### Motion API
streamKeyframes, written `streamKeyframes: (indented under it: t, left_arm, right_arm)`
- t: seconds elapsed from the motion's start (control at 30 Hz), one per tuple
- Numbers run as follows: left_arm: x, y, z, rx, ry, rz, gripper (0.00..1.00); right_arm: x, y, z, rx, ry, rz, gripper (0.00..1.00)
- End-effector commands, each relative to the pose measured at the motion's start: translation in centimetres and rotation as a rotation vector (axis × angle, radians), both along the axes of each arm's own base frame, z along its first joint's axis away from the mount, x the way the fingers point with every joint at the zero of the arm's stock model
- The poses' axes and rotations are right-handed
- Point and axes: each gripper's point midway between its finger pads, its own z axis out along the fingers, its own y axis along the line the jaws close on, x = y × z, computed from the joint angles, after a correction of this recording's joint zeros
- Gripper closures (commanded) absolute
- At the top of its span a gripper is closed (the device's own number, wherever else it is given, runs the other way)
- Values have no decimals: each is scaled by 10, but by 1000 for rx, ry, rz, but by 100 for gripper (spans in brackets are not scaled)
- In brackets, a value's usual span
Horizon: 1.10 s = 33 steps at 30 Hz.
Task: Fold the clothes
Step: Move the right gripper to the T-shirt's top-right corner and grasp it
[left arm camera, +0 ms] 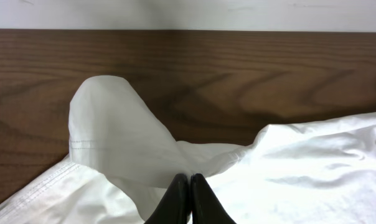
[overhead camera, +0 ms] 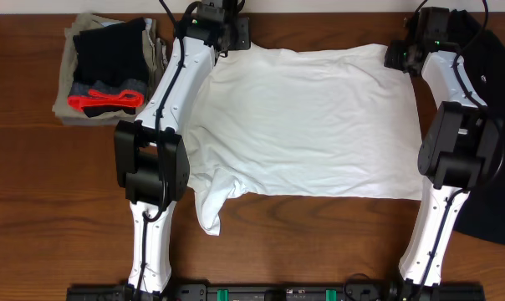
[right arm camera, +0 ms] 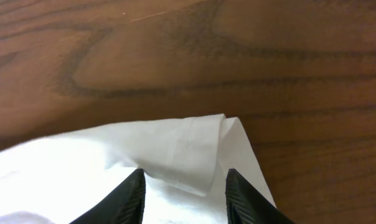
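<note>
The clothes are a large white T-shirt (overhead camera: pixel 311 125) spread flat on the wooden table and a black shirt (overhead camera: pixel 497 125) lying at the right edge. My left gripper (overhead camera: pixel 234 40) is at the white shirt's far left corner. In the left wrist view it (left arm camera: pixel 189 178) is shut on a pinch of white fabric, and a hemmed fold (left arm camera: pixel 113 124) stands up above the fingertips. My right gripper (overhead camera: pixel 395 57) is at the far right corner. In the right wrist view it (right arm camera: pixel 184 173) is open, with the folded-over corner of the shirt (right arm camera: pixel 194 149) lying between its fingers.
A stack of folded clothes (overhead camera: pixel 110 71) with a red-orange item on top sits at the back left. The table's far edge and a pale wall (left arm camera: pixel 188 12) lie just beyond the left gripper. A sleeve (overhead camera: pixel 209 209) hangs toward the front left.
</note>
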Motion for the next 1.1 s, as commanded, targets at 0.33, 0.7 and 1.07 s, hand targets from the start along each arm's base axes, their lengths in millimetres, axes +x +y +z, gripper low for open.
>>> streamKeyframes:
  t: [0.33, 0.7, 1.07]
  left_arm:
    - [1, 3, -2, 4, 5, 8, 94]
    - [1, 3, -2, 4, 6, 8, 94]
    - [1, 3, -2, 4, 5, 8, 94]
  right_arm:
    - [7, -2, 15, 30, -51, -37, 54]
    - [30, 2, 37, 38, -165, -56, 46]
    - [49, 0, 65, -121, -247, -9, 50]
